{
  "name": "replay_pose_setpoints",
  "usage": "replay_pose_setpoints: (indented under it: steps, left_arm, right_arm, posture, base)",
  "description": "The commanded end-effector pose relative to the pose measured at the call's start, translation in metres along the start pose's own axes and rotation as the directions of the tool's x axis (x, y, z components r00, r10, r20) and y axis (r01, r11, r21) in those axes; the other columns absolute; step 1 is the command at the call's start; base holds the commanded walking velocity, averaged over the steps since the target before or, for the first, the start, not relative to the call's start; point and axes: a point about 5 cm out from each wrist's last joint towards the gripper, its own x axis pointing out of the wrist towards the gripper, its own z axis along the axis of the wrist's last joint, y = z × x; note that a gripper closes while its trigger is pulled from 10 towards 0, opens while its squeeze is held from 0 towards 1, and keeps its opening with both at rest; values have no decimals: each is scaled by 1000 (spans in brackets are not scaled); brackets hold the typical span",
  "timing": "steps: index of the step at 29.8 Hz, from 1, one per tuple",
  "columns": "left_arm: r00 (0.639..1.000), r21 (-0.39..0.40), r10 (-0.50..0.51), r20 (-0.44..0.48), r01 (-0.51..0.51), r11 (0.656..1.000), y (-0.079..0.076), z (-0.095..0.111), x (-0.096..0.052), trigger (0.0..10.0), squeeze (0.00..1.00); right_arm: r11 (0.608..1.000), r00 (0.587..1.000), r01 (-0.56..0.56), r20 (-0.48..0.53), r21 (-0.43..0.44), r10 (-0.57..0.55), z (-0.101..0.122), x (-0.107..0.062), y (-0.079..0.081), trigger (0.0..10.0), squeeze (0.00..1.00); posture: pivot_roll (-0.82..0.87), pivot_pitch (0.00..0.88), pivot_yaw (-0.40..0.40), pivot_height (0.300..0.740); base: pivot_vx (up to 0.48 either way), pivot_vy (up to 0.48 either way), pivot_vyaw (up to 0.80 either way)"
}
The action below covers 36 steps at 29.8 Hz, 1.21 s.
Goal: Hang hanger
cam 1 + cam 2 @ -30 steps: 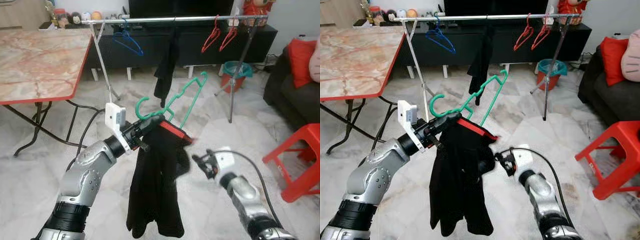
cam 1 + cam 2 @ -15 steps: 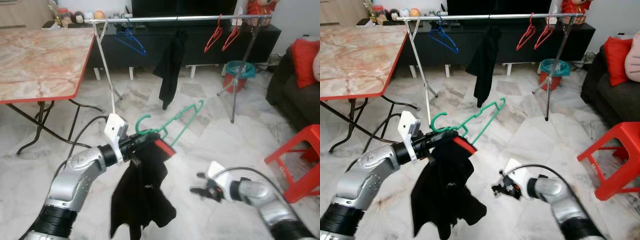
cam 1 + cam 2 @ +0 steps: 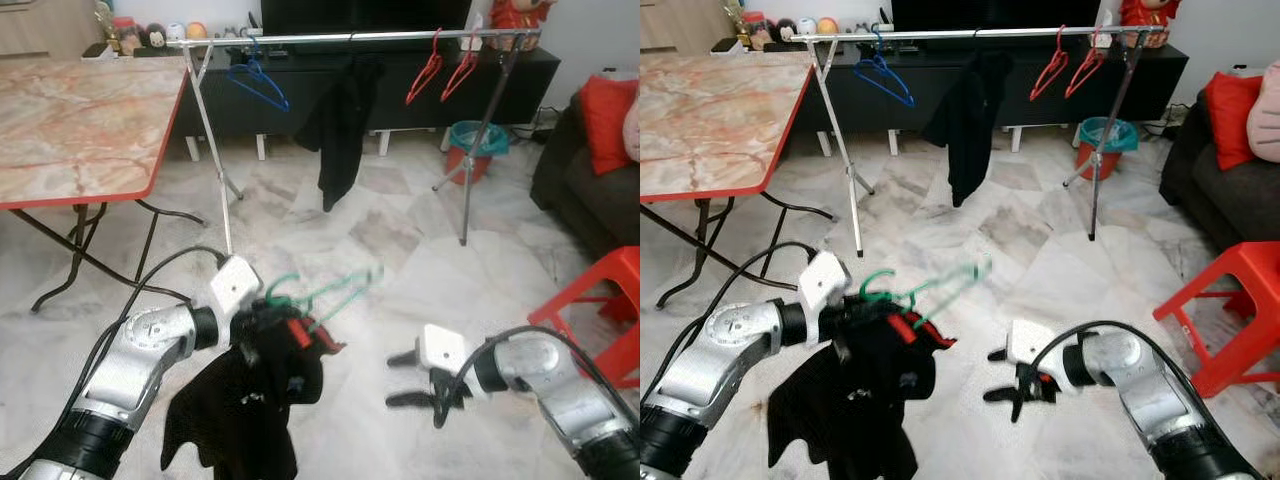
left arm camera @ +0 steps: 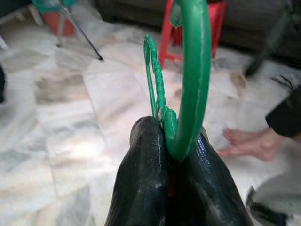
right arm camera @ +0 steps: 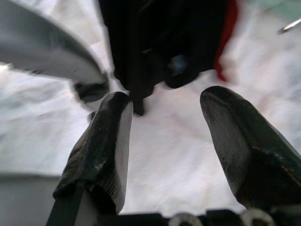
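Note:
My left gripper (image 3: 270,318) is shut on a green hanger (image 3: 325,292), held low over the floor, its hook (image 4: 195,75) pinched between my fingers (image 4: 146,174). A black garment with red trim (image 3: 245,400) droops from the hanger towards the floor. My right gripper (image 3: 403,379) is open, low and to the right of the garment, apart from it. The silver clothes rail (image 3: 350,38) stands far ahead, carrying a blue hanger (image 3: 258,80), a hanging black garment (image 3: 343,125) and two red hangers (image 3: 440,66).
A marble-topped table with a red edge (image 3: 80,120) is on the left. A red plastic stool (image 3: 605,310) and a dark sofa with red cushions (image 3: 590,140) are on the right. A teal bin (image 3: 468,145) sits behind the rail. A bare foot (image 4: 244,143) shows on the floor.
My left arm has dropped lower with the hanger and garment, and the garment now bunches near the floor. My right arm has swung, its fingers spread wide.

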Motion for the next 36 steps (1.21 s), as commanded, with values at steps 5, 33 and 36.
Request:
replay_pose_setpoints:
  steps: [5, 33, 36]
  left_arm:
    - [981, 91, -144, -128, 156, 984, -7, -5, -7, 10000, 0]
    - [875, 189, -468, -127, 485, 854, -23, 55, 10, 10000, 0]
    - [872, 191, -473, -127, 489, 851, -24, 55, 10, 10000, 0]
  right_arm:
    - [976, 975, 201, 111, -89, -191, 25, -9, -30, 10000, 0]
    - [988, 960, 152, 235, 9, -150, 21, 9, -32, 10000, 0]
    - [985, 953, 173, 251, 8, -169, 23, 9, -34, 10000, 0]
  posture:
    - [-10, 0, 19, 740]
    - [8, 0, 19, 740]
    - [8, 0, 19, 740]
  base:
    - [0, 0, 0]
    - [0, 0, 0]
    - [0, 0, 0]
